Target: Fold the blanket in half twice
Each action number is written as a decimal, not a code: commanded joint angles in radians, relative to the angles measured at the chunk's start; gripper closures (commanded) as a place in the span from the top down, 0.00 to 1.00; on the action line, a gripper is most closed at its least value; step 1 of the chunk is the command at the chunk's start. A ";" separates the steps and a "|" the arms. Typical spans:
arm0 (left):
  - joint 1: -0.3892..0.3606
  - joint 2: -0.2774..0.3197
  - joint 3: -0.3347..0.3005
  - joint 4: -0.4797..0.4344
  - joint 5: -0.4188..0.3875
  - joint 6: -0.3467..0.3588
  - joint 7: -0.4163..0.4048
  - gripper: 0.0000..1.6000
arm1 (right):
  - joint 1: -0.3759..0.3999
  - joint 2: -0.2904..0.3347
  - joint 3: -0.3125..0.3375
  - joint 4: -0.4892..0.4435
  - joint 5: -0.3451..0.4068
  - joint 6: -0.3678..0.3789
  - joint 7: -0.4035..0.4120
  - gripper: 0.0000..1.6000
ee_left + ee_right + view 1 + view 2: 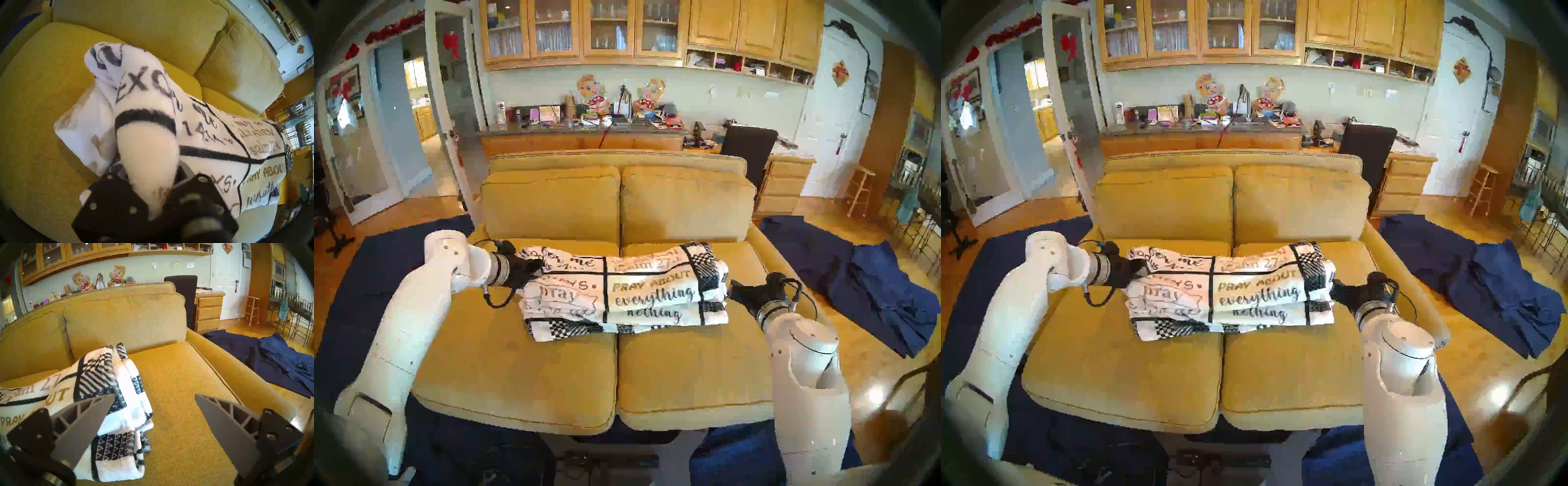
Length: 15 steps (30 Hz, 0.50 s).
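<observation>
Blanket (626, 292) folded w/ lettering up; left fingers (95, 200) pinching it, right fingers (85, 426) spread.

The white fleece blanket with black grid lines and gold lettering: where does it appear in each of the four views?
Head stereo left: white fleece blanket at centre, on the yellow sofa seat.
Head stereo right: centre, slightly more left.
Left wrist: fills the middle and right; a fold is pinched in the left gripper.
Right wrist: lower left, beside the open right gripper.
Shared landmark: the gold words "PRAY ABOUT".
</observation>
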 commanded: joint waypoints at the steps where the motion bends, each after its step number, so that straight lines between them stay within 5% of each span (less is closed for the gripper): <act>1: -0.025 0.019 -0.009 -0.028 0.012 -0.002 -0.020 0.00 | 0.017 0.001 0.004 -0.031 0.001 -0.014 0.000 1.00; 15: -0.022 0.018 -0.011 -0.028 0.023 -0.002 -0.030 0.00 | 0.048 0.050 0.133 -0.060 0.140 0.073 0.119 1.00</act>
